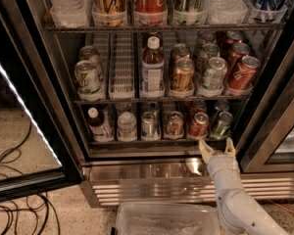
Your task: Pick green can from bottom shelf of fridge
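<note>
— Gripper [217,150] check: where is it hanging relative to the green can [221,125]?
— It is hanging just below the green can, slightly to its left, in front of the steel sill of the fridge [137,169]. A white arm [235,204] is reaching up to it from lower down.
— Are the fingers [205,151] closing on anything?
— No. They are standing spread apart, pointing up toward the can, and they are holding nothing; a gap is showing between their tips and the can.
— And the can itself?
— It is standing upright at the front of the rightmost lane of the bottom shelf [137,142], inside a clear cup. A red can [198,124] is sitting just beside it on the left, and a gold can [175,124] is sitting beyond that.
— Anything under it?
— A ribbed grille [152,192] is running well below the can, and a clear plastic bin [161,219] is lying lower still, down to the can's left.
</note>
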Robot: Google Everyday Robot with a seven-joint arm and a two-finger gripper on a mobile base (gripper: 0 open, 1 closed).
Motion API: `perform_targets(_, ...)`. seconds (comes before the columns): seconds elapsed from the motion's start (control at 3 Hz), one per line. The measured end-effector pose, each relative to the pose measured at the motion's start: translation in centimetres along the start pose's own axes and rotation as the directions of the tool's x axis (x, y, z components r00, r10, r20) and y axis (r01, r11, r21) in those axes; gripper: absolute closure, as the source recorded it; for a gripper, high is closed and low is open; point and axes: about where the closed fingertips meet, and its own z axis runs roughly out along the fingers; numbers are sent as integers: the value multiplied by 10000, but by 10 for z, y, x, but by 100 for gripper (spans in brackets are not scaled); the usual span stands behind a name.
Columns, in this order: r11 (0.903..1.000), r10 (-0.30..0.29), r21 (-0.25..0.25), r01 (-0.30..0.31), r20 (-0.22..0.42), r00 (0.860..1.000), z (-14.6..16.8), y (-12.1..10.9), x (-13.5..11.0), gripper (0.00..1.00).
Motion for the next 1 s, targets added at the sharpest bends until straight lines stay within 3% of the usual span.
perform_targets(1.0, 9986, -189, 500, 144, 900, 9958, 13, -20, -16, 32)
